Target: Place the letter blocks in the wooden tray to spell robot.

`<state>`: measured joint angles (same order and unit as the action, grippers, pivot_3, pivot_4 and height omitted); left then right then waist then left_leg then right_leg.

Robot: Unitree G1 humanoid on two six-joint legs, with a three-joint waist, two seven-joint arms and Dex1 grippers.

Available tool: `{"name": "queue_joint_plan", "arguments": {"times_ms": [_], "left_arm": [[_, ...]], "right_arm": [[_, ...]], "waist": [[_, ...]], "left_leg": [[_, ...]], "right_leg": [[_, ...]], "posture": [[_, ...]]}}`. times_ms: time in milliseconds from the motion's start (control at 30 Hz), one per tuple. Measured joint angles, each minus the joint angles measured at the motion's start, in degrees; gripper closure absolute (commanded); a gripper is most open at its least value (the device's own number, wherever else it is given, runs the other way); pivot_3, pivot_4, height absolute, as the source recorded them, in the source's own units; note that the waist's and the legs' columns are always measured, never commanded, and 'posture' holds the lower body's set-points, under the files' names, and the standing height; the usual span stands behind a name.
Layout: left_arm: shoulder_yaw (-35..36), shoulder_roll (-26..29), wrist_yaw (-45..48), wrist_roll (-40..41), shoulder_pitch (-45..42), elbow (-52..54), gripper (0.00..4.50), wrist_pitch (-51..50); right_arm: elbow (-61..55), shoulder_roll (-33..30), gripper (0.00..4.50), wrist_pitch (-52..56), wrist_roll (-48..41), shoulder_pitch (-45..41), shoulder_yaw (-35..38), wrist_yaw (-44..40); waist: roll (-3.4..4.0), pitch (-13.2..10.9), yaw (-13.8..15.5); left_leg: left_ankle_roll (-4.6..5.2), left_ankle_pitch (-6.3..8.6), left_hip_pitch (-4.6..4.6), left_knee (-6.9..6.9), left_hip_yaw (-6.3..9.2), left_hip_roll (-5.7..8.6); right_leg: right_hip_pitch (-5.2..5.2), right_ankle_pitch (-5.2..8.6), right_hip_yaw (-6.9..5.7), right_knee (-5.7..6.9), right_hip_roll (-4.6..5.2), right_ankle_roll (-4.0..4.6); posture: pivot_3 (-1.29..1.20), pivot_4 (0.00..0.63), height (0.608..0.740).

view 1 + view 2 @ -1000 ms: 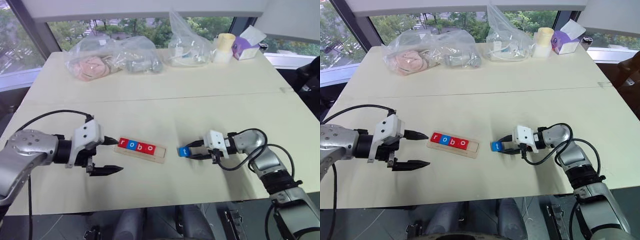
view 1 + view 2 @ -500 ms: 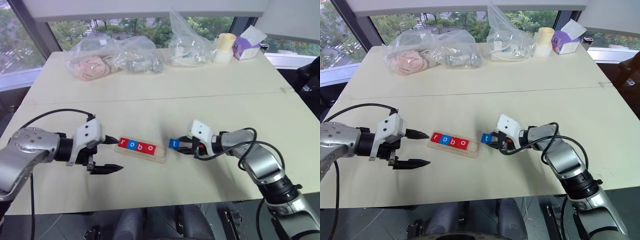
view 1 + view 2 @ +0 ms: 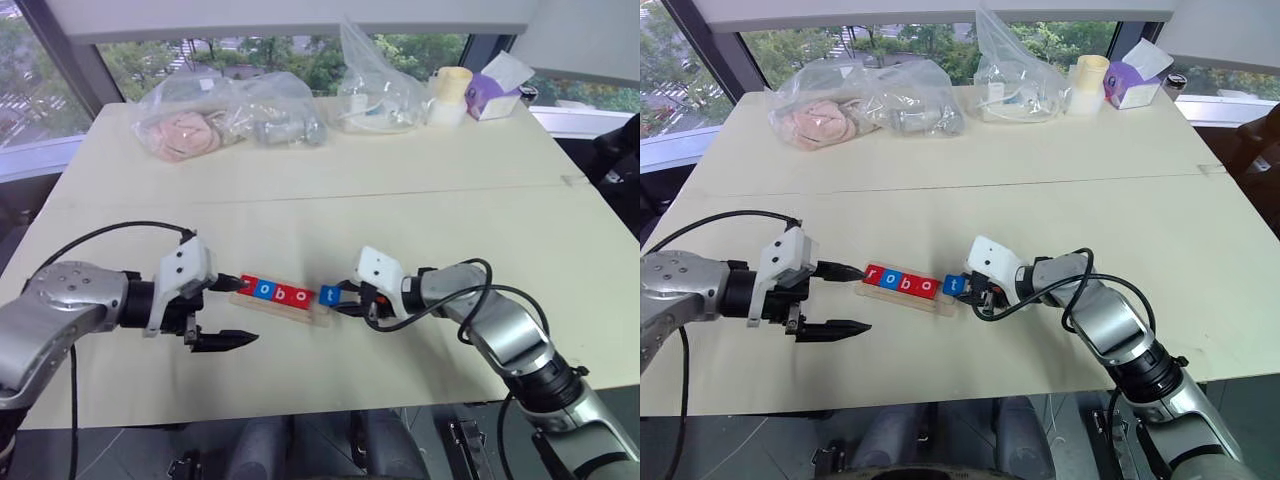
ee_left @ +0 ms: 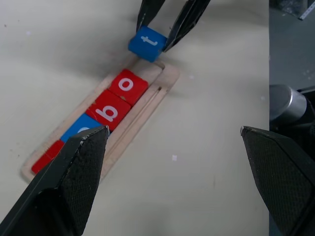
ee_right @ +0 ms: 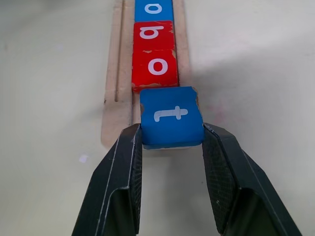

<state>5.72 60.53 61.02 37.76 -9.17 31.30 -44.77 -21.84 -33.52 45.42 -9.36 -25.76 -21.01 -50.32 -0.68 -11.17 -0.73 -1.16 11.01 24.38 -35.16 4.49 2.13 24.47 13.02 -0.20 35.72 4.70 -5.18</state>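
The right gripper point(image 5: 172, 142) has the blue t block point(image 5: 171, 117) pinched between its two fingers, right at the tray's point(image 3: 318, 315) right end, at the open last slot. The block is slightly tilted, still held above the tray's end with a gap between it and the red o point(image 5: 155, 67). Four blocks already lie in the groove: red r point(image 3: 249, 285), blue o point(image 3: 265, 289), red b point(image 3: 283, 293), red o. The tray lies near the table's point(image 3: 400, 200) front edge, about midway along it. At the tray's left end the left gripper point(image 3: 228, 310) hangs with its fingers spread wide, holding nothing; one fingertip point(image 3: 226, 284) is just beside the r end. Along the far edge sit plastic bags point(image 3: 225, 115), a cup point(image 3: 449, 95) and a tissue box point(image 3: 495, 90).
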Motion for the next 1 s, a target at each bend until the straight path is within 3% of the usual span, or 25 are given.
{"name": "queue_joint_plan", "arguments": {"times_ms": [433, 633, 667, 1000], "left_arm": [[-0.5, -0.7, -0.9, -0.3, 0.0, -0.1, 0.00, 0.3], [-0.6, -1.2, -1.1, -0.8, -0.2, -0.3, 0.00, 0.4], [-0.6, -1.2, -1.2, -0.9, -0.2, -0.3, 0.00, 0.4], [-0.6, -1.6, -1.4, -1.0, 0.0, -0.2, 0.00, 0.4]], "right_arm": [[-1.6, 1.1, 3.36, 1.1, -0.4, 1.0, -3.0, 2.8], [-1.4, 2.3, 0.38, -0.1, 0.2, 1.0, -3.7, 4.4], [-1.4, 2.5, 0.05, -0.5, 0.5, 1.0, -3.8, 4.7], [-0.2, -0.3, 0.05, -3.0, 1.5, -0.6, -0.7, 4.6]], "waist": [[0.00, 0.0, 0.0], [0.00, 0.0, 0.0], [0.00, 0.0, 0.0], [-0.01, 0.0, 0.0]], "left_leg": [[0.00, 0.00, -0.01, 0.00, -0.01, 0.00], [0.00, 0.00, -0.01, 0.00, -0.01, 0.00], [0.00, 0.00, -0.01, 0.00, -0.01, 0.00], [0.00, 0.00, 0.00, -0.02, -0.02, 0.01]], "right_leg": [[0.00, 0.00, 0.00, 0.01, 0.00, 0.00], [0.00, 0.00, 0.00, 0.02, -0.01, 0.00], [0.00, 0.00, 0.00, 0.02, -0.01, 0.00], [-0.01, 0.00, 0.00, 0.01, 0.00, -0.01]], "posture": [[0.00, 0.150, 0.740], [0.00, 0.150, 0.740], [0.00, 0.150, 0.740], [0.00, 0.150, 0.740]]}}
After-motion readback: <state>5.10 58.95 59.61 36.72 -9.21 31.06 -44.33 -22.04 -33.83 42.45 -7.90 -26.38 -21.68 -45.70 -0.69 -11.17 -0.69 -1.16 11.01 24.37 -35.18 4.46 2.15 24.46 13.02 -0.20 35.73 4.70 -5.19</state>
